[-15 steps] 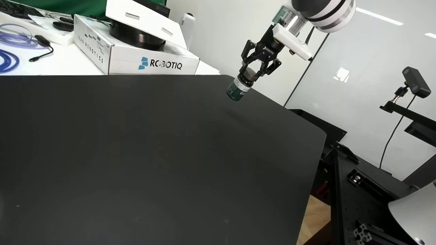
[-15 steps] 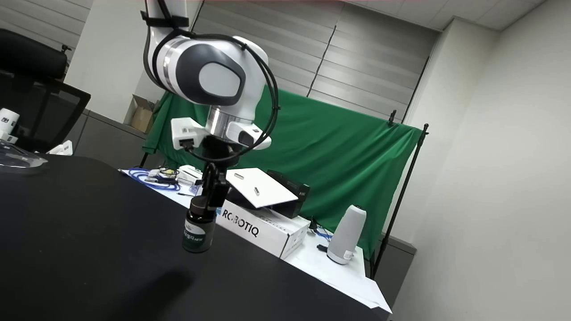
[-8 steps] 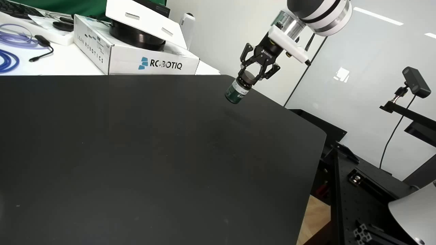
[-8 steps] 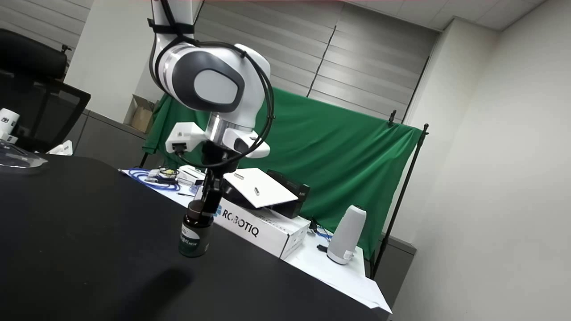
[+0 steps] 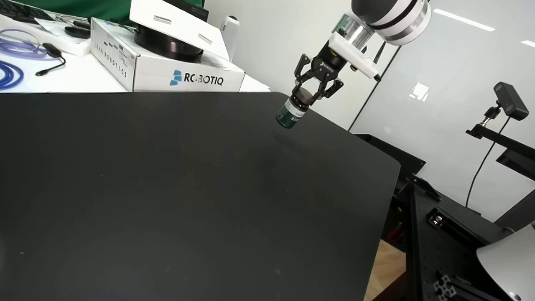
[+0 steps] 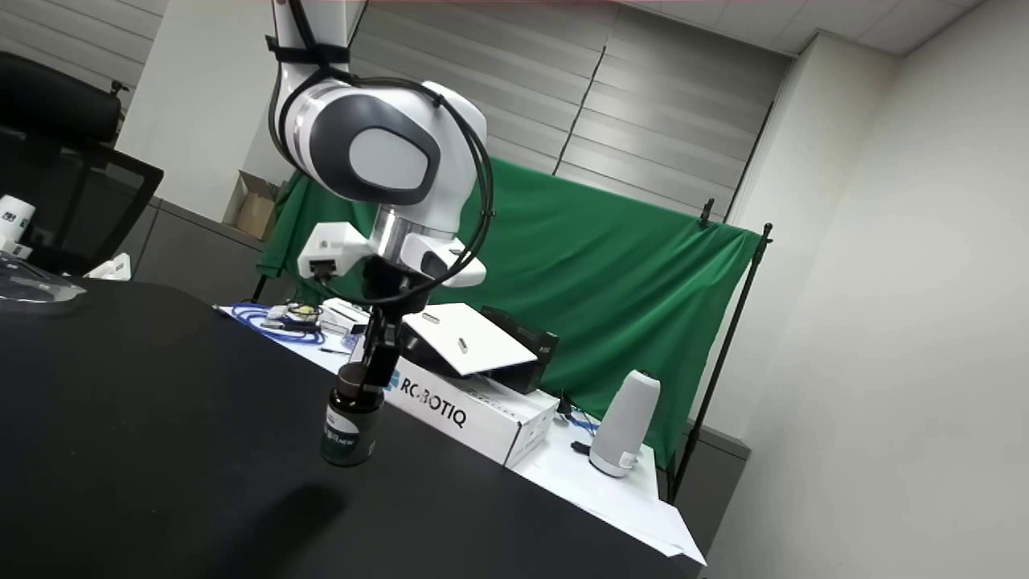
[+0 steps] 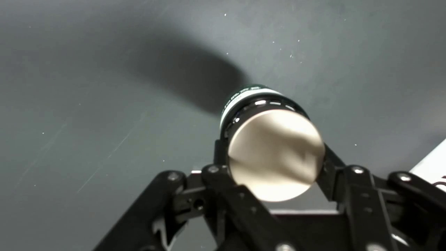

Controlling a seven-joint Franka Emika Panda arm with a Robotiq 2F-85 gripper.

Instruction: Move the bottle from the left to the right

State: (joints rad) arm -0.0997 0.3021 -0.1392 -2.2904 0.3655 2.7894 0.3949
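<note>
The bottle is small and squat, with a dark cap and a green label with pale print. It shows in both exterior views. In the wrist view its round cap top shines pale, and only an arc of label shows beyond it. My gripper is shut on the bottle around its cap and neck, one finger on each side; it also shows in an exterior view and in the wrist view. The bottle hangs a little above the black table, its shadow apart from its base in an exterior view.
A white printed box with a tilted white panel stands on a white table beyond the black table's edge; it also shows in an exterior view. A clear plastic item lies at the black table's far left in an exterior view.
My gripper and the bottle have sunk slightly toward the table over the last second, most of it in the first half. The bottle stays gripped.
</note>
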